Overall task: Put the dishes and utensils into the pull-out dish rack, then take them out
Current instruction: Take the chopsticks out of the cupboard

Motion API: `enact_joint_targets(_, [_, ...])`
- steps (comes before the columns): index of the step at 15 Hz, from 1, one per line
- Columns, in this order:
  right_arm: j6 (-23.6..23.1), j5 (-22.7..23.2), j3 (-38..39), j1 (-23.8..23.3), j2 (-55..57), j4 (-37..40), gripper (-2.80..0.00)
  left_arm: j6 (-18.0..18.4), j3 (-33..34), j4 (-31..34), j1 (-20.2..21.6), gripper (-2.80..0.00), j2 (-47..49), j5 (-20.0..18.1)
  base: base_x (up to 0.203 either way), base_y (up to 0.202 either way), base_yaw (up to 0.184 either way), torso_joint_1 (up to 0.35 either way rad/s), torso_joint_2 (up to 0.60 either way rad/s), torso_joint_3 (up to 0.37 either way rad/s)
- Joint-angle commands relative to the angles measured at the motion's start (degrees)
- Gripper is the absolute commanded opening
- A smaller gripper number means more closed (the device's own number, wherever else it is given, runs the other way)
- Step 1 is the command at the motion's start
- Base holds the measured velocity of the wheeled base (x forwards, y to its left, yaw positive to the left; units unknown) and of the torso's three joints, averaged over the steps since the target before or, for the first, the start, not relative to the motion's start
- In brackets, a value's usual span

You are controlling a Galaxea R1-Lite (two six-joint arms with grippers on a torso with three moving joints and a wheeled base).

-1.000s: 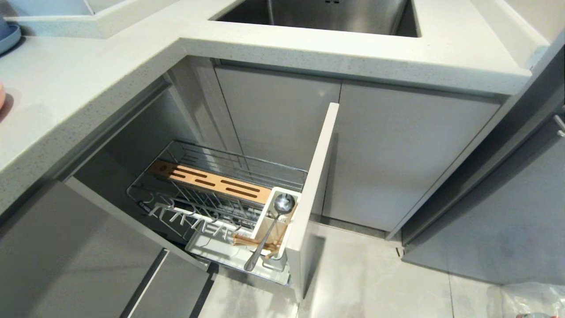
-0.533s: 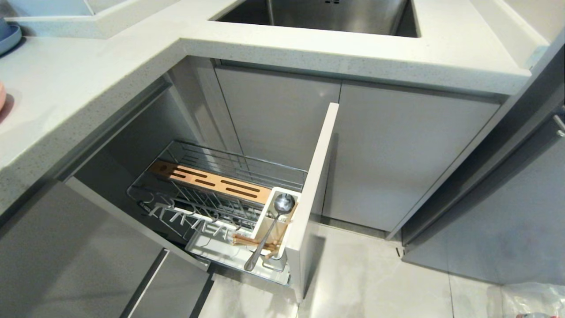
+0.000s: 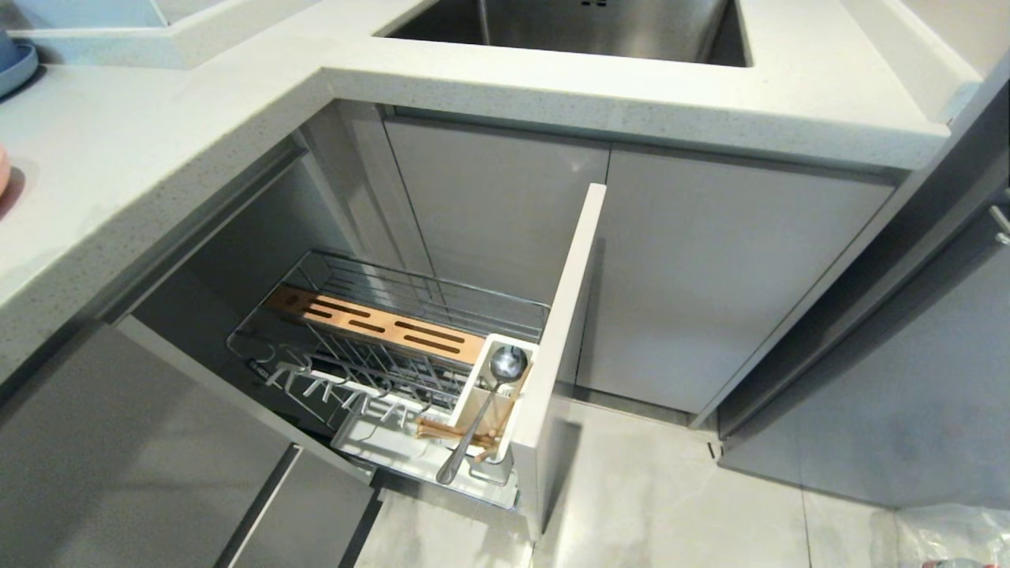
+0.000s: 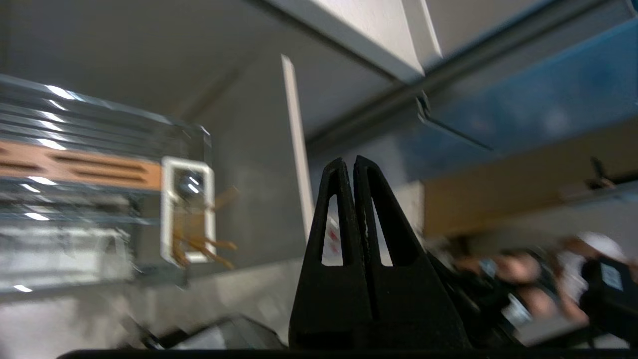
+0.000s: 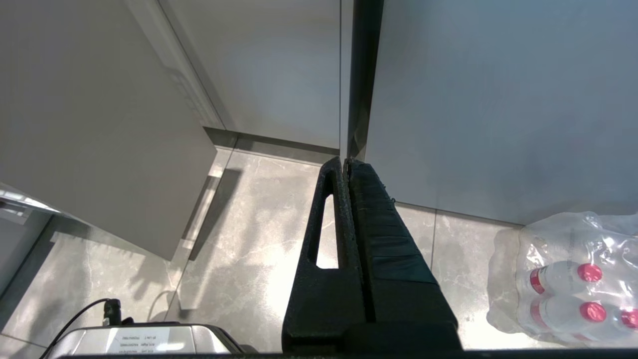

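The pull-out dish rack (image 3: 371, 296) stands drawn out of the corner cabinet on its pale cabinet front (image 3: 562, 339). In its white utensil cup (image 3: 473, 390), the utensils rest: a metal spoon (image 3: 481, 418) and wooden chopsticks (image 3: 446, 431). The dishes are on the counter. Neither arm shows in the head view. My left gripper (image 4: 349, 162) is shut and empty, held low beside the rack (image 4: 75, 124); the cup (image 4: 188, 254) and chopsticks (image 4: 212, 247) lie off to its side. My right gripper (image 5: 346, 162) hangs shut and empty over the floor.
A pale counter (image 3: 158, 150) with a steel sink (image 3: 568, 28) overhangs the rack. A blue plate (image 3: 16, 67) and a pink bowl (image 3: 3, 170) sit at its far left. A wrapped pack of bottles (image 5: 568, 279) lies on the tiled floor at the right. Blurred people (image 4: 523, 279) show beyond the left gripper.
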Motion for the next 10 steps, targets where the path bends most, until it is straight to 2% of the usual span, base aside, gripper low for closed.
enact_joint_targets(1, [0.0,0.0,0.1,0.0,0.0,0.0,-2.80,-0.2,0.0,1.8,-2.4,-2.80,4.5,-2.0,0.000,0.000,0.000,0.000,0.00,0.000])
enact_joint_targets(4, [0.0,0.0,0.1,0.0,0.0,0.0,-2.80,-0.2,-0.5,6.7,-7.8,-2.80,10.2,0.2,0.000,0.000,0.000,0.000,0.00,0.000])
enact_joint_targets(6, [0.0,0.0,0.1,0.0,0.0,0.0,-2.80,-0.3,-2.2,12.6,-15.2,-2.80,17.5,7.5,0.000,0.000,0.000,0.000,0.00,0.000])
enact_joint_targets(8, [0.0,0.0,0.1,0.0,0.0,0.0,-2.80,-0.7,-5.2,20.9,-23.8,-2.80,25.8,17.4,0.000,0.000,0.000,0.000,0.00,0.000])
enact_joint_targets(10, [0.0,0.0,0.1,0.0,0.0,0.0,-2.80,-2.7,-8.9,29.0,-29.2,-2.80,32.9,22.9,0.000,0.000,0.000,0.000,0.00,0.000])
